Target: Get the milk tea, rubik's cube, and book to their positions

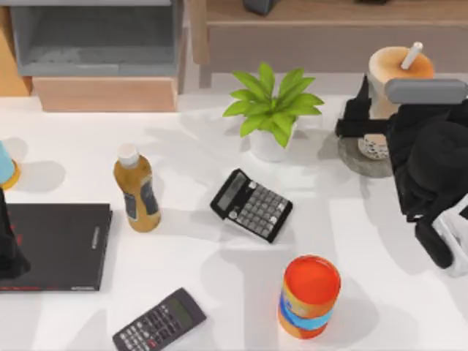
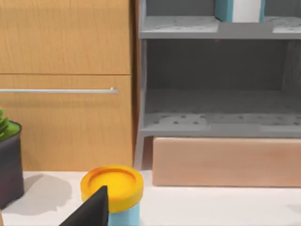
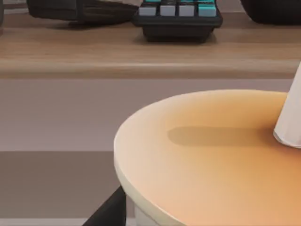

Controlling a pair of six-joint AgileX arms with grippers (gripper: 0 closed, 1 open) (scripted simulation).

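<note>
Nearest the front edge of the table [image 1: 380, 292] stands an orange-and-blue can [image 1: 309, 296], right of the middle, with a dark calculator [image 1: 159, 321] lying flat to its left. A flat black book [image 1: 58, 246] lies against the left edge, and my left arm shows as a dark shape over the book's left end; whether my left fingers are apart or together I cannot tell. From my left wrist a yellow-lidded tub [image 2: 111, 187] stands just ahead, with a dark plant pot [image 2: 9, 162] beside it.

Toward the middle, an amber bottle with a white cap [image 1: 137, 189] stands upright, and a second calculator [image 1: 251, 205] lies tilted to its right. Open white surface runs between these and the right edge, crossed by shadows.

Farther back a green plant in a white pot [image 1: 272, 110] stands right of centre. At the back right corner the milk tea [image 1: 395, 73] stands upright on a round grey coaster [image 1: 358, 157], and my right gripper [image 1: 363, 126] is clamped on the cup's lower half, one finger [image 1: 355, 117] dark against its left side. My right wrist looks across the orange-tan lid [image 3: 211, 150] and the white straw [image 3: 290, 117].

Beyond the table's back edge, a grey shelf unit [image 1: 95, 36] stands at the left over a wooden block, and the teal book [image 2: 239, 10] stands on its upper shelf. A wooden ledge [image 3: 141, 56] behind the cup carries a small device with grey and teal keys.
</note>
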